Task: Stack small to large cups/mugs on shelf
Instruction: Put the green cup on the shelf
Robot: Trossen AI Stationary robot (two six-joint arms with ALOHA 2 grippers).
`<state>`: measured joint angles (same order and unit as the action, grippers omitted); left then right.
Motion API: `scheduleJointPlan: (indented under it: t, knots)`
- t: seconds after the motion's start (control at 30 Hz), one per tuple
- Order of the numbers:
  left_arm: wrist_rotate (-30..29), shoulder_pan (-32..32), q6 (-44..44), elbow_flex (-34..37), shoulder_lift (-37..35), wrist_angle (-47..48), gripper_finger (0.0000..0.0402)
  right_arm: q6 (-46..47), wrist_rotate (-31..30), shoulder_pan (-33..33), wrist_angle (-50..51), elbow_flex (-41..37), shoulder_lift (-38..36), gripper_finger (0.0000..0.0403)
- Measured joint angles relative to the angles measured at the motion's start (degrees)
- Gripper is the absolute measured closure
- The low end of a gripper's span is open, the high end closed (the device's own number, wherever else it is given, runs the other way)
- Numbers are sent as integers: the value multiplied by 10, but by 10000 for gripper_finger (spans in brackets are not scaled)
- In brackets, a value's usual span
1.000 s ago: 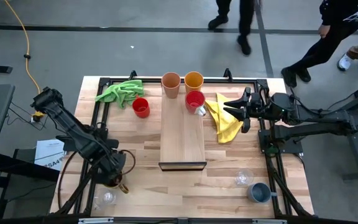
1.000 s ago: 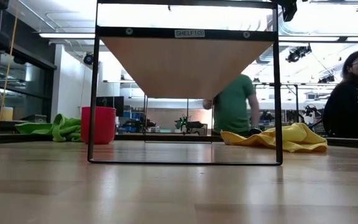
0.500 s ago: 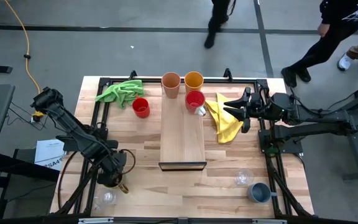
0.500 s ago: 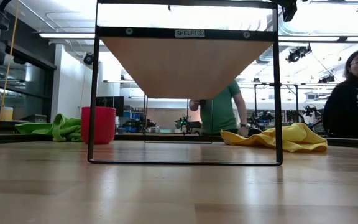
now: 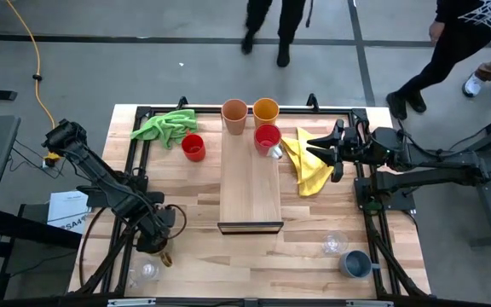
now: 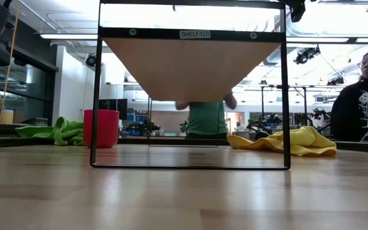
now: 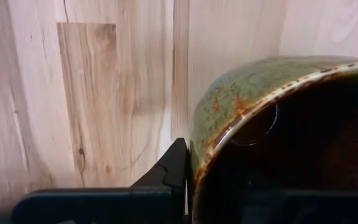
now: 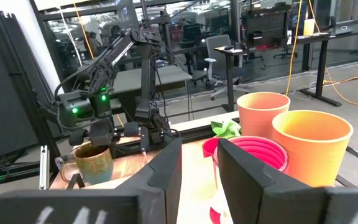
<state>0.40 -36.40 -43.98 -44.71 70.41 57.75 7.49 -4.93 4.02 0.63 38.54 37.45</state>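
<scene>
— What sits around the shelf (image 5: 250, 177)?

— A peach tumbler (image 5: 234, 115) and an orange tumbler (image 5: 265, 111) at its far end, a red mug (image 5: 268, 138) on its far right corner, a red cup (image 5: 193, 147) on the table to its left. A green cloth (image 5: 164, 125) lies far left, a yellow cloth (image 5: 306, 164) just right of the shelf. Near right stand a clear glass (image 5: 334, 244) and a grey-blue mug (image 5: 355, 263); a second glass (image 5: 146, 273) is at the near left edge.

— And the arms?

— The left gripper (image 5: 155, 239) is at the near left, clenched on the rim of the brown mug (image 7: 278, 130) (its wrist camera shows one finger (image 7: 173, 171) pressed against the glazed wall). The arm hides most of that mug from above. The right gripper (image 5: 318, 149) hovers over the yellow cloth, jaws parted, holding nothing.

— Anything hard to make out?

— From table height the shelf frame blocks the tumblers; people walk beyond the table, cut off by the frame.
</scene>
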Motion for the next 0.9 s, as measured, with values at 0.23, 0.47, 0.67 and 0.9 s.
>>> scheduleJointPlan:
  t: [0.23, 0.47, 0.67, 0.9]
  knots:
    - [0, 0, 0, -1, 0, 5, 371, 0, 0, 0, 0, 0, 0, 308]
    - [2, 11, -7, -49, -18, 61, 379, 0, 0, 0, 0, 0, 0, 308]
    - [-11, 69, -14, -124, -71, 106, 379, 0, 0, 0, 0, 0, 0, 308]
    - [-98, 176, 14, -227, -117, 102, 379, 0, 0, 0, 2, 0, 0, 308]
